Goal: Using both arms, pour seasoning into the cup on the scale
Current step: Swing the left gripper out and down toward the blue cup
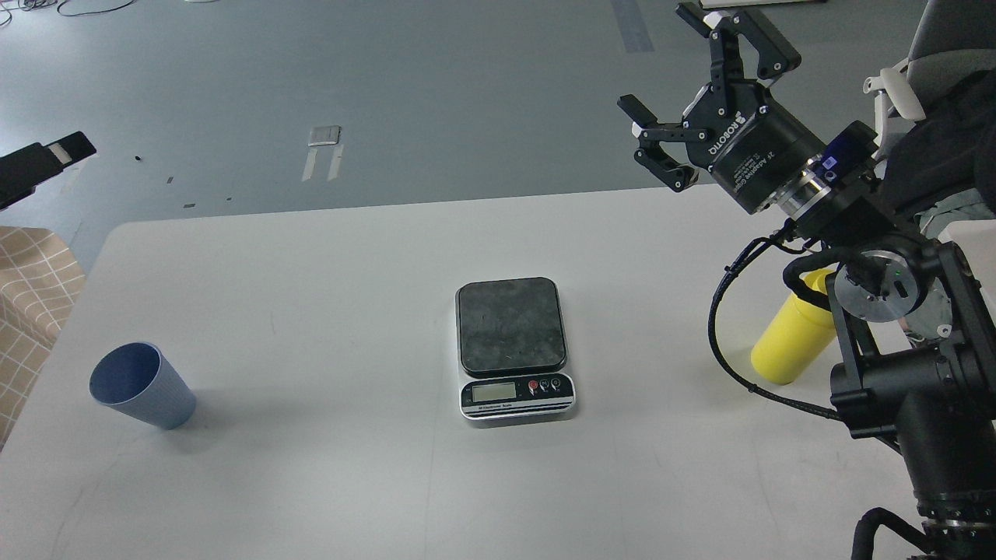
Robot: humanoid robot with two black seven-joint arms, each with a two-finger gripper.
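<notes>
The dusty-blue ribbed cup stands upright at the table's front left, with nothing around it. The scale sits mid-table with its dark platform bare. The yellow seasoning bottle stands at the right, its top hidden behind my right arm. My right gripper is open and empty, raised above the table's far right edge, well above and behind the bottle. Of my left gripper only one fingertip shows at the left edge, far above and behind the cup.
The white table ends at a rounded far edge with grey floor beyond. A tan checked surface lies off the table's left side. A grey chair stands at the far right behind my right arm.
</notes>
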